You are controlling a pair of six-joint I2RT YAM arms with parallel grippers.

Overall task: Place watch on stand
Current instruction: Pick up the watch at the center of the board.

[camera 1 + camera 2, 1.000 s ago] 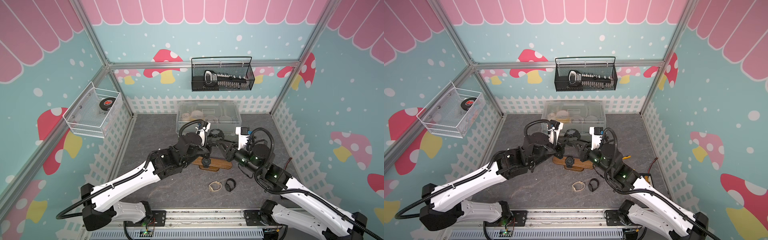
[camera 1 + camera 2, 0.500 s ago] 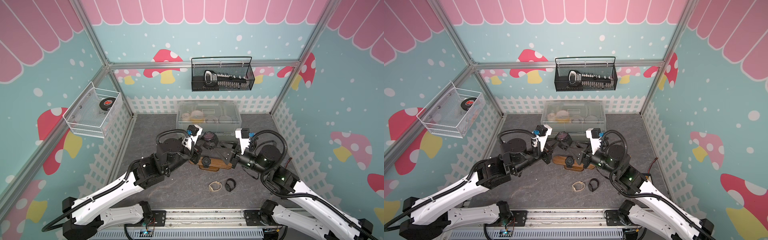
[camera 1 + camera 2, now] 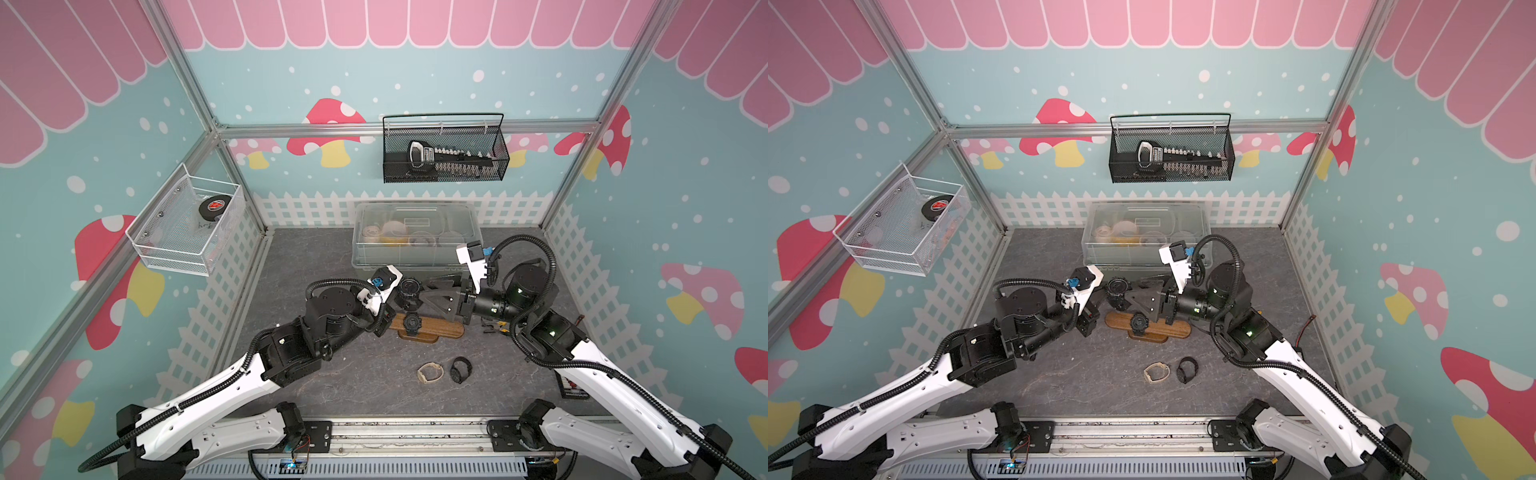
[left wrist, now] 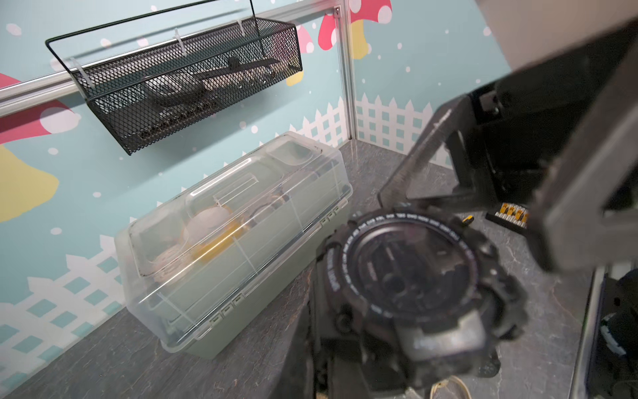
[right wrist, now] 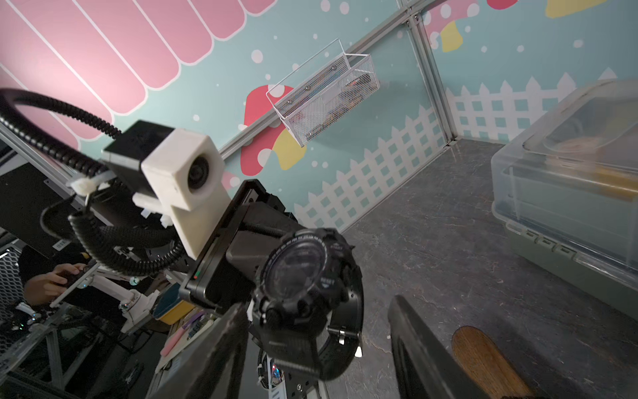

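Observation:
A chunky black watch [image 3: 409, 288] [image 3: 1118, 287] hangs in the air above the left end of the stand [image 3: 440, 329] [image 3: 1167, 328]. The stand is a brown wooden bar on an oval base. My left gripper [image 3: 400, 305] [image 4: 322, 366] is shut on the watch's strap, below its round face [image 4: 407, 273]. My right gripper [image 3: 428, 291] [image 5: 317, 304] is open, with its black fingers [image 5: 214, 349] spread either side of the watch [image 5: 303, 273]. A second black watch [image 3: 411, 323] is strapped round the stand's left part.
A clear plastic lidded box [image 3: 415, 239] stands behind the stand. On the floor in front lie a beige band [image 3: 430, 372] and a small black watch [image 3: 461, 370]. A black mesh basket [image 3: 444, 153] hangs on the back wall and a white basket [image 3: 187, 224] on the left wall.
My right gripper has opened and let go of the watch. The left arm has drawn back to the left, carrying the watch slightly left and toward the front.

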